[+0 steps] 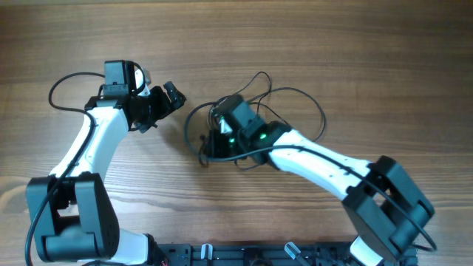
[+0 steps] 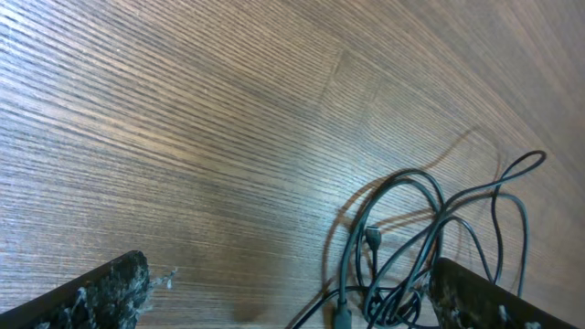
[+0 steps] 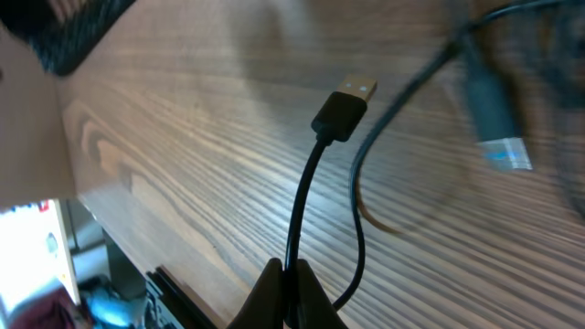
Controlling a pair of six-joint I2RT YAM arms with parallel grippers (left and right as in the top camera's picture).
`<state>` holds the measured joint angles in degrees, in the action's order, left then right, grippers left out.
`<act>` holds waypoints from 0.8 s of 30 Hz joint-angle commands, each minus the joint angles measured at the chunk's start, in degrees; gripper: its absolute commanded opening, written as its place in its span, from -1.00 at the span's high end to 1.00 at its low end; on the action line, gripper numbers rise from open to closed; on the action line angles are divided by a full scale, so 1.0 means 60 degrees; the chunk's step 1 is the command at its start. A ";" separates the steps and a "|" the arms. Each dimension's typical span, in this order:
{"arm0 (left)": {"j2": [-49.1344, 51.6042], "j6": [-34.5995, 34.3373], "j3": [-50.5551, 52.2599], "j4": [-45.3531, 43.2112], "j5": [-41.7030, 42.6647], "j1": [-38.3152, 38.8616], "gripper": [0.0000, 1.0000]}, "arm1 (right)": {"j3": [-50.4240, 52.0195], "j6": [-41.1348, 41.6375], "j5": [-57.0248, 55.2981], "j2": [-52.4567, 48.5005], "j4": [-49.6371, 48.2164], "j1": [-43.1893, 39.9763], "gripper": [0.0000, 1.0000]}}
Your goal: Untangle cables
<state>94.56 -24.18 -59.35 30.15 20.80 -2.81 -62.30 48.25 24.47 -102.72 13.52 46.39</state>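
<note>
Cable in closed right gripper

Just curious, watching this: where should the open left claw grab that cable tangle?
Probably the arched outer loop of the cables, from above, left gripper jaws straddling the cord: it stands clear of the bunch, and away from the right gripper's pinch.

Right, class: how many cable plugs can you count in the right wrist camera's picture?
2. One USB plug sits mid-frame, atop the cord clamped in the jaws of the right gripper. One blurred, pale-tipped plug is at upper right. Others may lie out of frame.
</note>
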 commanded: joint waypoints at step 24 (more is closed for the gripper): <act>0.0459 0.0240 0.0022 0.0477 -0.0120 -0.0069 -1.00 | -0.1421 -0.2754 -0.1934 0.0692 0.1202 -0.1534 -0.79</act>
<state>96.60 -24.08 -59.35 33.04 20.80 -2.81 -70.15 32.73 15.44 -99.29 19.68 39.88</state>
